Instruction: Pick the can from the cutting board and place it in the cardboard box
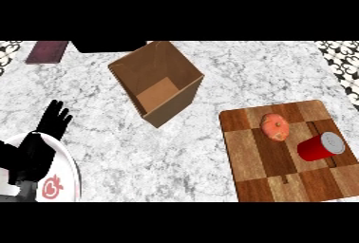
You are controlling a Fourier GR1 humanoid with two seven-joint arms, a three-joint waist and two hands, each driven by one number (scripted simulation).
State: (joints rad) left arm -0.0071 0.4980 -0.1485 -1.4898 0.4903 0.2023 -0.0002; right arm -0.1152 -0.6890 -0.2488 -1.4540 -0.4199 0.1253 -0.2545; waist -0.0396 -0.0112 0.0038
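On the marbled bench (210, 156), a red can (320, 147) with a silver top stands upright on the cutting board (259, 180); the left hand (53, 119) rests open, well apart from the cardboard box (155, 81).

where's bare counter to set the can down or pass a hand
Bare marble lies between the box and the cutting board, and in front of the box toward the plate. The board's far right is crowded by the can and a tomato; its near left is bare.

White-grey marbled table (231, 71) filling the view, black-and-white patterned tile floor (340, 59) at both upper corners, dark maroon book (48, 51) at the table's far-left edge, even light
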